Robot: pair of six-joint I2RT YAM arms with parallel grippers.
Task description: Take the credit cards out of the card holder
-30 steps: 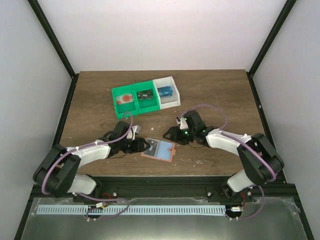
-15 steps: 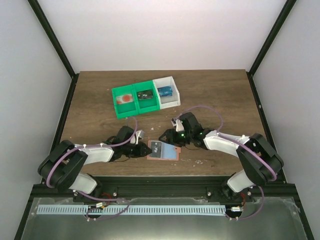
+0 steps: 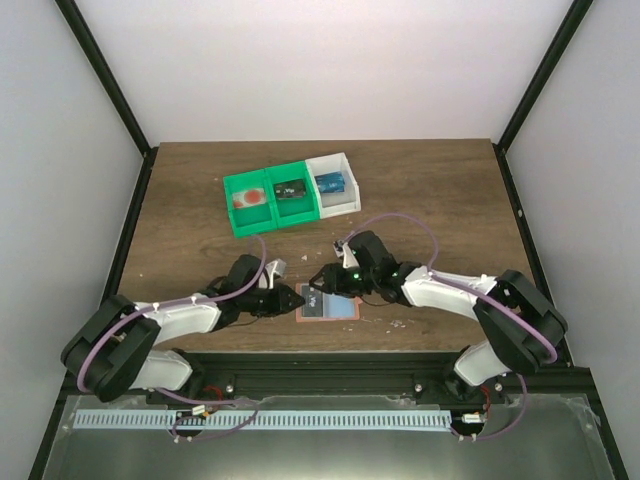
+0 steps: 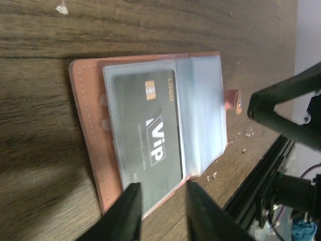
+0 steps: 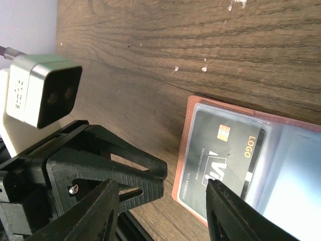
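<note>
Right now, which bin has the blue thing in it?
The white bin, rightmost of three; the green bins beside it hold a dark item and a reddish one.

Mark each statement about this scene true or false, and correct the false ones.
1. The wallet lies open on the table. True.
2. A dark card sits in the wallet. True.
3. The right gripper holds the dark card. False: its jaws stand open with nothing between them.
4. The wallet lies in the green bin. False: it lies near the table's front edge, well apart from that bin.
5. The white bin holds a blue thing. True.
</note>
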